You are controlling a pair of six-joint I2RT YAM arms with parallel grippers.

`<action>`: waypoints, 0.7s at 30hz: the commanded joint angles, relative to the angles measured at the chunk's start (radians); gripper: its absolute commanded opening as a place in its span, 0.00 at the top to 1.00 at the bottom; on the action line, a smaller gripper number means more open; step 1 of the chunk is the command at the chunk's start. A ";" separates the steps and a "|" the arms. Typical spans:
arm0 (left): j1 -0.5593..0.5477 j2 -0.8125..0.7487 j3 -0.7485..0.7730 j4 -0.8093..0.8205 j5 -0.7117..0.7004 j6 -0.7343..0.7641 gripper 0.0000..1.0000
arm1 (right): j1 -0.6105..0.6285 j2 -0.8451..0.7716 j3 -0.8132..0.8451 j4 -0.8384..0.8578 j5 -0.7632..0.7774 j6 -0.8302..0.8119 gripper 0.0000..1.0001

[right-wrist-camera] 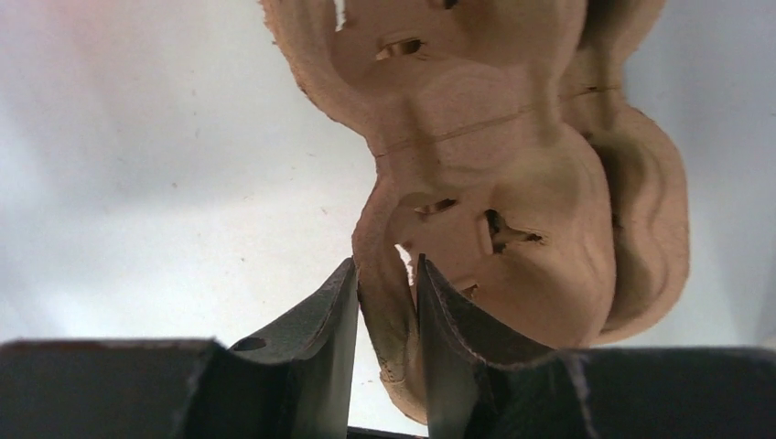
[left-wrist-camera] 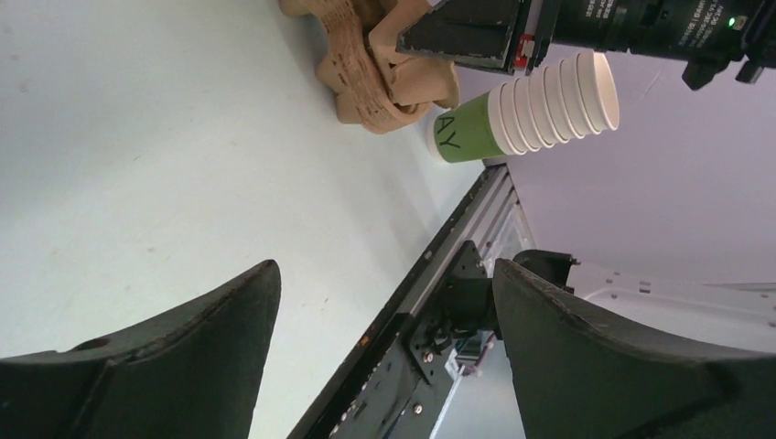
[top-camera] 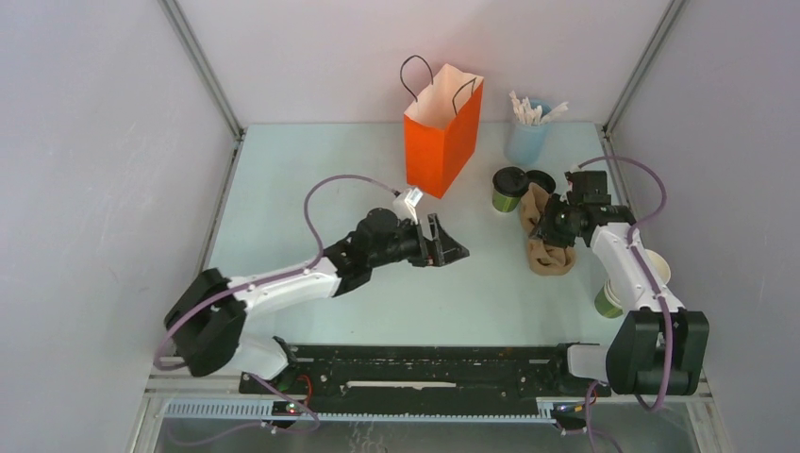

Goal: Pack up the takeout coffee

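We see the small olive-green paper cup with the round black plastic lid (top-camera: pixel 509 189) standing upright on the pale table (top-camera: pixel 283 189), towards its far right. It is just right of the tall orange paper bag with black cord handles (top-camera: pixel 443 137) and nearer than the pale blue cup of white sticks (top-camera: pixel 526 132).

The right gripper (top-camera: pixel 545 226) sits just near and right of that lidded cup, not touching it. In the right wrist view its fingers (right-wrist-camera: pixel 334 338) are part open over a thin edge of the brown moulded-pulp cup carrier (right-wrist-camera: pixel 512 183), so this gripper (right-wrist-camera: pixel 384 265) holds neither the carrier nor the coffee. The carrier (top-camera: pixel 549 247) runs from beside the lidded cup towards the near side; we cannot tell whether the two touch.

The left gripper (top-camera: pixel 448 247) is at mid-table, well apart from the coffee, which lies to its far right. Its fingers (left-wrist-camera: pixel 183 357) are spread wide with nothing between them, and this gripper (left-wrist-camera: pixel 384 274) looks across bare table to the carrier (left-wrist-camera: pixel 375 82) and the stack of lidless green cups with white insides (left-wrist-camera: pixel 540 110), which stands near the table's right edge (top-camera: pixel 623 288).
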 commanded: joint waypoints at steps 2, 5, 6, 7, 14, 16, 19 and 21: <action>-0.005 -0.196 -0.041 -0.198 -0.097 0.116 0.09 | -0.034 -0.038 -0.011 0.072 -0.124 0.022 0.65; -0.003 -0.279 -0.028 -0.288 -0.153 0.152 0.08 | -0.052 -0.044 -0.029 0.088 -0.142 0.027 0.68; -0.004 -0.301 -0.019 -0.318 -0.174 0.164 0.07 | -0.053 -0.049 -0.033 0.093 -0.136 0.027 0.69; -0.002 -0.322 -0.009 -0.352 -0.191 0.178 0.07 | -0.054 -0.056 -0.038 0.098 -0.130 0.027 0.70; -0.008 -0.314 0.063 -0.403 -0.153 0.184 0.04 | -0.056 -0.088 -0.042 0.095 -0.154 0.029 0.46; -0.017 -0.298 0.062 -0.379 -0.147 0.173 0.03 | -0.056 -0.122 -0.041 0.100 -0.155 0.022 0.39; -0.040 -0.256 0.081 -0.371 -0.141 0.168 0.03 | -0.056 -0.167 -0.014 0.075 -0.112 0.014 0.34; -0.067 -0.217 0.104 -0.358 -0.141 0.170 0.03 | -0.057 -0.180 0.005 0.069 -0.067 0.008 0.32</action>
